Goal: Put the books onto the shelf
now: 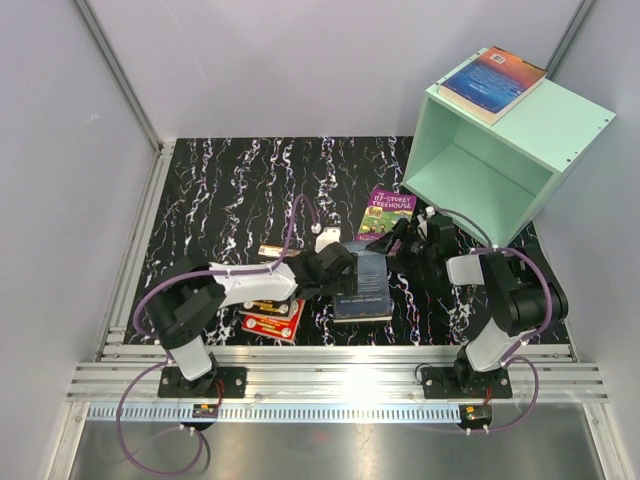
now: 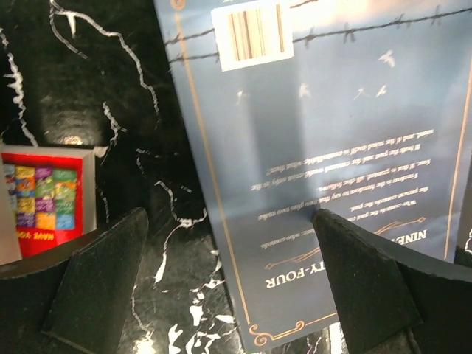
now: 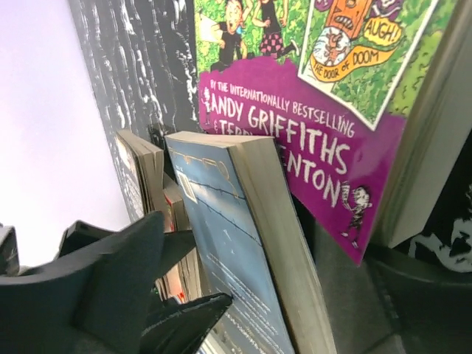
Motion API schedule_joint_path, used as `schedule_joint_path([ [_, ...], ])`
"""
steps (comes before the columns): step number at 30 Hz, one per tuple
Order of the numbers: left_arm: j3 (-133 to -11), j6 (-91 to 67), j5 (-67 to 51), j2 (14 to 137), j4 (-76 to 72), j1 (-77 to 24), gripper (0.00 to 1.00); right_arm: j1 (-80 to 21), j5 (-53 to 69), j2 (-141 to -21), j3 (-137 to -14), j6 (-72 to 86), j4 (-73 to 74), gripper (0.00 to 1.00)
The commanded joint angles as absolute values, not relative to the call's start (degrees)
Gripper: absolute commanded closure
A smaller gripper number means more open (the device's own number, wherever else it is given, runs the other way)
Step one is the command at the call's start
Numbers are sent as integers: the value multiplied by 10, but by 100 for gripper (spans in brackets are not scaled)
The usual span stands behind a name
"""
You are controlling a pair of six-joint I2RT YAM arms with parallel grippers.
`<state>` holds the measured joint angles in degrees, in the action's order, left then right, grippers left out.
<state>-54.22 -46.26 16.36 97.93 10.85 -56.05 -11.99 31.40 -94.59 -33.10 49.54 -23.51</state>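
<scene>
The mint-green shelf (image 1: 490, 165) stands at the back right, its open face toward the arms, with a blue and orange book (image 1: 492, 82) lying on top. A dark blue-grey book (image 1: 362, 285) lies between the arms. My left gripper (image 1: 338, 268) is open low over its left edge (image 2: 243, 295), one fingertip (image 2: 369, 280) above the cover. My right gripper (image 1: 408, 250) is open at the book's right side, and the page edge (image 3: 276, 243) shows between its fingers. The purple-green Treehouse book (image 1: 385, 215) lies just beyond it. A red book (image 1: 272, 320) lies under the left arm.
The black marbled mat (image 1: 230, 190) covers the table up to an aluminium rail (image 1: 330, 375) in front. Grey walls close in the left, back and right. A dark book with a gold mark (image 1: 268, 250) lies by the left arm.
</scene>
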Motion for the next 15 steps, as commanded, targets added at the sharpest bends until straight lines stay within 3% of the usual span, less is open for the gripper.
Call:
schedule_joint_path([
  [1,-561,-453,153,989,92,-554,1,-123,305,-977,-293,499,-278,17],
  [3,-557,-453,151,990,86,-552,1,-124,320,-968,-272,494,-293,25],
  [4,-556,-454,150,991,85,-551,1,-125,324,-963,-264,491,-295,35],
  [6,-552,-454,147,993,80,-548,1,-127,334,-945,-244,479,-299,45],
  [9,-551,-457,143,997,72,-546,1,-139,344,-926,-222,472,-306,66],
  [10,-551,-458,142,998,71,-546,1,-149,348,-919,-219,473,-309,80],
  [13,-555,-460,140,994,71,-547,1,-159,353,-892,-208,486,-315,100],
  [15,-549,-461,140,982,71,-546,1,-164,359,-869,-200,505,-323,100],
])
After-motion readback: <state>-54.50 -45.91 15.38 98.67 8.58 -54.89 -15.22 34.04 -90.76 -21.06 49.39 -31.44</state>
